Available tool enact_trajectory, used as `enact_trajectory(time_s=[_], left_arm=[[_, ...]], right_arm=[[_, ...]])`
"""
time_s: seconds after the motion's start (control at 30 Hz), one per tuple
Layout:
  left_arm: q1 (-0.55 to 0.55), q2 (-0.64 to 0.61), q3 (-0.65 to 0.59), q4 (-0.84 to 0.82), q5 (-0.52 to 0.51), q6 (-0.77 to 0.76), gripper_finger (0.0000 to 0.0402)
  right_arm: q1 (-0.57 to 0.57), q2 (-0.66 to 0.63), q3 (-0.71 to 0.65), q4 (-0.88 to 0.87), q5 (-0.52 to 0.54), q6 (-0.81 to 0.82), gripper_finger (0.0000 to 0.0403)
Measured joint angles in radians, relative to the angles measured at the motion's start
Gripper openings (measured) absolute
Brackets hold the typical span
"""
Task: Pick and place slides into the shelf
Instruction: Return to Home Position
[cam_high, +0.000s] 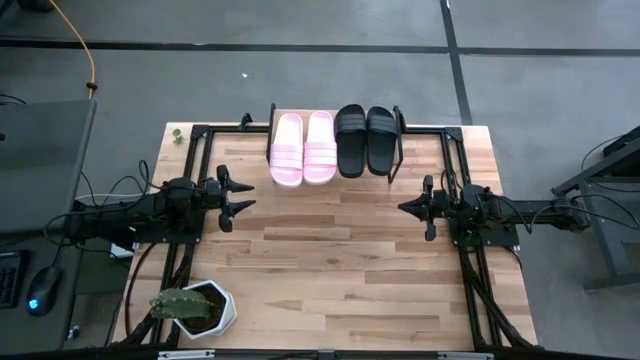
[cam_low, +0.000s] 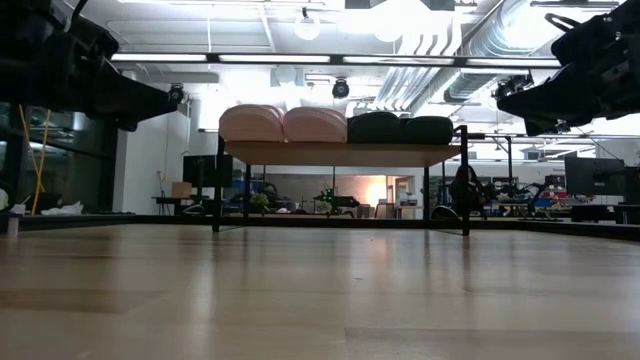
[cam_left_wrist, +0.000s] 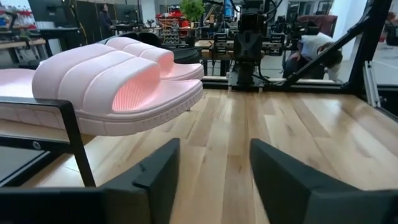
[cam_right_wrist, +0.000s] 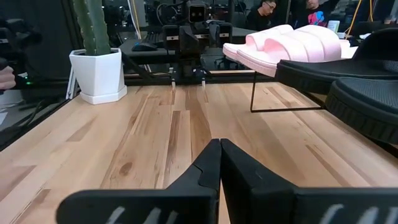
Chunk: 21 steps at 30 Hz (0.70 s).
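Two pale pink slides (cam_high: 303, 147) and two black slides (cam_high: 366, 139) lie side by side, soles down, on the shelf (cam_low: 340, 153), a low rack with black legs at the table's far edge. In the low view the pink pair (cam_low: 283, 124) and black pair (cam_low: 399, 128) sit on its wooden top board. My left gripper (cam_high: 243, 197) hovers open over the table's left side, its fingers (cam_left_wrist: 214, 180) apart near the pink slide (cam_left_wrist: 118, 84). My right gripper (cam_high: 405, 207) hovers shut over the right side, fingertips (cam_right_wrist: 219, 163) together beside a black slide (cam_right_wrist: 348, 78).
A potted cactus in a white pot (cam_high: 195, 308) stands at the table's near left corner, also seen as the cactus pot (cam_right_wrist: 98, 73). Black frame rails (cam_high: 455, 165) run along both table sides. Bare wood (cam_high: 330, 260) spans the table's middle. People sit in the room behind.
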Motion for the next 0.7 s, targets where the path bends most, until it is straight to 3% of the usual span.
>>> enact_trajectory(time_s=[0.3, 0.7], left_arm=[[0.000, 0.000, 0.000, 0.011, 0.056, 0.026, 0.0017], [0.000, 0.000, 0.000, 0.015, 0.079, 0.025, 0.0006]], right_arm=[[0.000, 0.000, 0.000, 0.000, 0.000, 0.000, 0.0000], [0.000, 0.000, 0.000, 0.000, 0.000, -0.007, 0.0000]])
